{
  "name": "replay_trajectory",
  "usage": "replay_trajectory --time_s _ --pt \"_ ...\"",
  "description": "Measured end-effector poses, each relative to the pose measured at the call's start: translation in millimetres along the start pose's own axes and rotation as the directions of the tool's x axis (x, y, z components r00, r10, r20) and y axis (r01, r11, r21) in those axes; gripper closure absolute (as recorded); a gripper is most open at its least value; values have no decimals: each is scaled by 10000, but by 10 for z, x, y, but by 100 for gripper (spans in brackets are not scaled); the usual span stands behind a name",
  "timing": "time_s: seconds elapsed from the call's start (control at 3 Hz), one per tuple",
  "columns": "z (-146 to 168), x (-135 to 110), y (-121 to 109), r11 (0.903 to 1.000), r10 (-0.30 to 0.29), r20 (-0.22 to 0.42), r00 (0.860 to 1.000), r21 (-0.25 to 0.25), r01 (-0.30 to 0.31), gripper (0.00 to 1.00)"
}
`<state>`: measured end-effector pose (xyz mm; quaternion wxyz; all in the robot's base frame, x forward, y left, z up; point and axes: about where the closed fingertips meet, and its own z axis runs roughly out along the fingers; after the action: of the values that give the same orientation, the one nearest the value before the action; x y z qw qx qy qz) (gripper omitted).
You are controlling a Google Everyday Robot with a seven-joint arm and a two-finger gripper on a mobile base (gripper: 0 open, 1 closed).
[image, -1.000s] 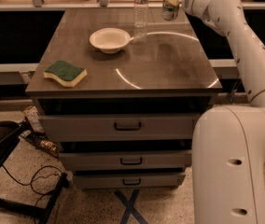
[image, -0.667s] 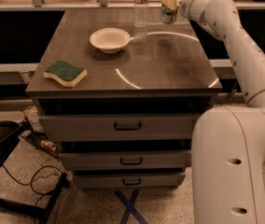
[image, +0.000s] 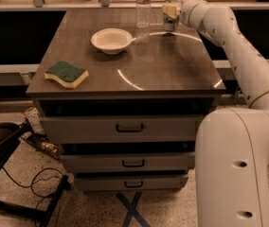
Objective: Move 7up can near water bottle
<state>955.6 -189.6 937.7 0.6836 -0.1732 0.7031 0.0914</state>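
Note:
The 7up can (image: pixel 171 19) is a small silver can with a green lower band, at the far right of the table top. My gripper (image: pixel 172 8) comes in from the right and is shut on the can, with a pale finger pad (image: pixel 171 11) across its upper half. The can's base is at or just above the table surface. The water bottle (image: pixel 143 7), clear and ribbed, stands upright at the table's far edge, a short gap to the left of the can.
A white bowl (image: pixel 111 39) sits left of centre on the grey table (image: pixel 163 70). A green and yellow sponge (image: pixel 66 74) lies near the front left corner. Drawers are below. My arm spans the table's right side. Cables and a dark frame lie on the floor at left.
My gripper has brought the can down and slightly left, from raised above the table top to table level near the bottle. The bottle, bowl and sponge have not moved.

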Motion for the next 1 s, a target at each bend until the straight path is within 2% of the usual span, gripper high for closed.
replay_trajectory --time_s 0.67,1.0 --pt "-7 184 48 9996 250 -22 9997 137 -250 100" --pt "12 197 76 9996 258 -38 9997 99 -257 82"
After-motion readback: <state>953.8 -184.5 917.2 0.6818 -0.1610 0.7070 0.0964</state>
